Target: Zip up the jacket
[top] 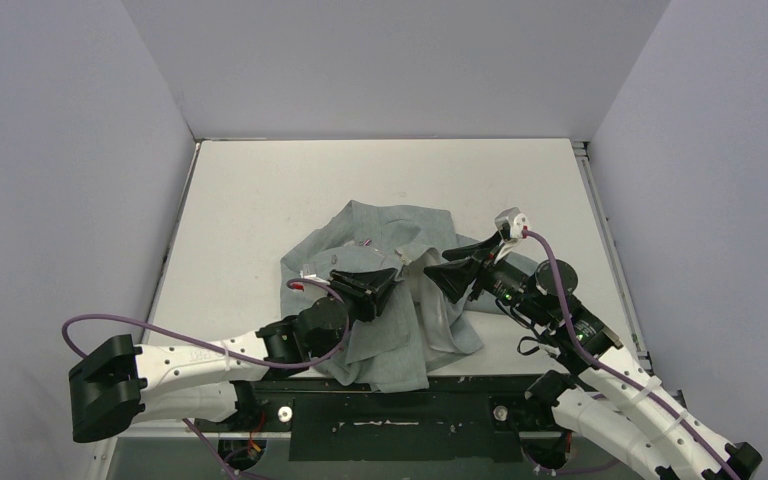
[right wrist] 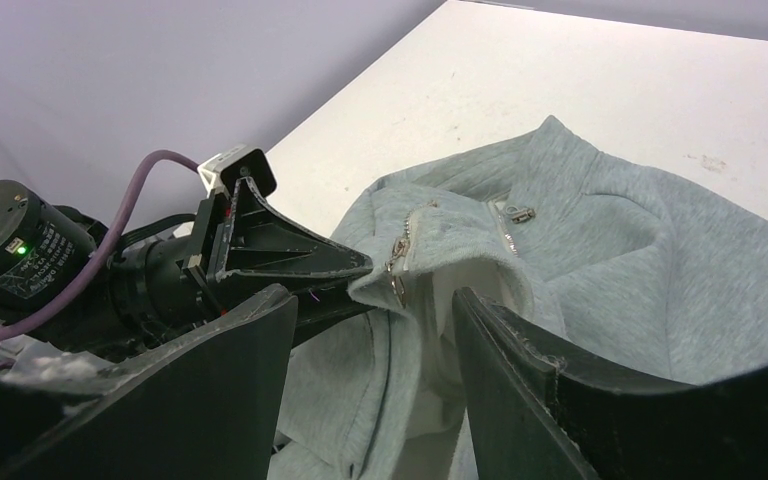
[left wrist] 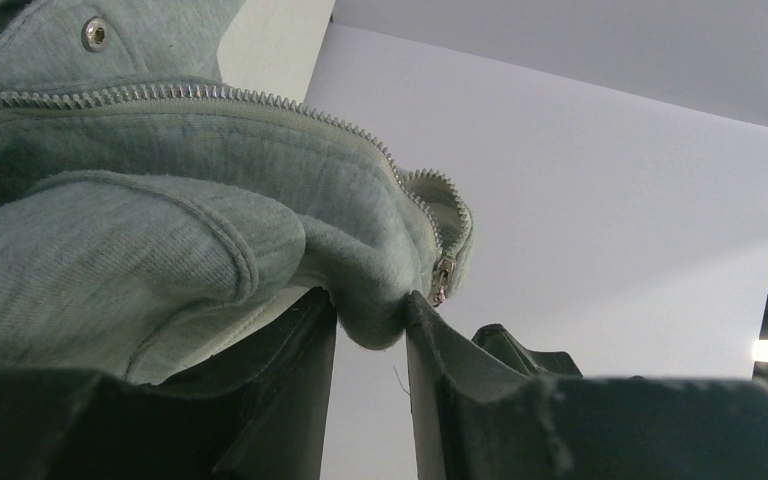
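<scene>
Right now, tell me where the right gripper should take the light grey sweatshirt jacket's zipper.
The small metal zipper pull, dangling free under the light grey sweatshirt-fabric jacket's front edge. Probably come from the robot's right: the left gripper pinches the fabric on its other side.

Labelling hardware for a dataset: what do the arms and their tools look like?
The left arm and right arm have white links and black joints. The left tool and right tool are black and wedge-shaped. A purple cable runs along each arm.

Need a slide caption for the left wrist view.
Jaws of the left gripper pinch a fold of the grey jacket beside its zipper slider, metal teeth running off to the left.
</scene>
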Robot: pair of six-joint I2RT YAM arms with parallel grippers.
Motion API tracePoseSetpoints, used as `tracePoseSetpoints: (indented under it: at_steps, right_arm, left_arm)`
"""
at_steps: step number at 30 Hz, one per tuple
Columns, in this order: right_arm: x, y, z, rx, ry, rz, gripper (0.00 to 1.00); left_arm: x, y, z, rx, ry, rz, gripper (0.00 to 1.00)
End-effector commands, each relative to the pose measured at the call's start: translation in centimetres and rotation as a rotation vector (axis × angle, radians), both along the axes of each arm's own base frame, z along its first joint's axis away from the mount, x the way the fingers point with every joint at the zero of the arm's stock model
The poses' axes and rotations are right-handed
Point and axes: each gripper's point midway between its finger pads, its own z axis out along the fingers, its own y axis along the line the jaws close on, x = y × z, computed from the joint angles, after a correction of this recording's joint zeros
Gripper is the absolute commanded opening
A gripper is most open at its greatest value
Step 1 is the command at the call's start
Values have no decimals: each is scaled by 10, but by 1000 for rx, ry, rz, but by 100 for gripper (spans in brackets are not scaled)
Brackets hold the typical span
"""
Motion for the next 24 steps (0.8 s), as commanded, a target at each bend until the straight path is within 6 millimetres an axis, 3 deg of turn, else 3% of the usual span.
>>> tracePoseSetpoints:
  at_steps: [1,12,16,21,24]
  right_arm:
    - [1,-1,29,26,-82,1,59]
    - [9,-7,37,-129,-282,-7,68]
    - [18,-9,38,-268,-441,0,70]
    - [30,-8,22,-505,-625,34,69]
    - [32,-4,2,-687,-759,106,69]
  left_arm:
    - [6,3,14,-50,-24,31,24]
    - [9,11,15,-21,-42,43,1]
    - [10,13,18,15,-53,29,0]
    - [12,12,15,38,-40,-27,0]
    - [12,10,15,39,-38,-63,0]
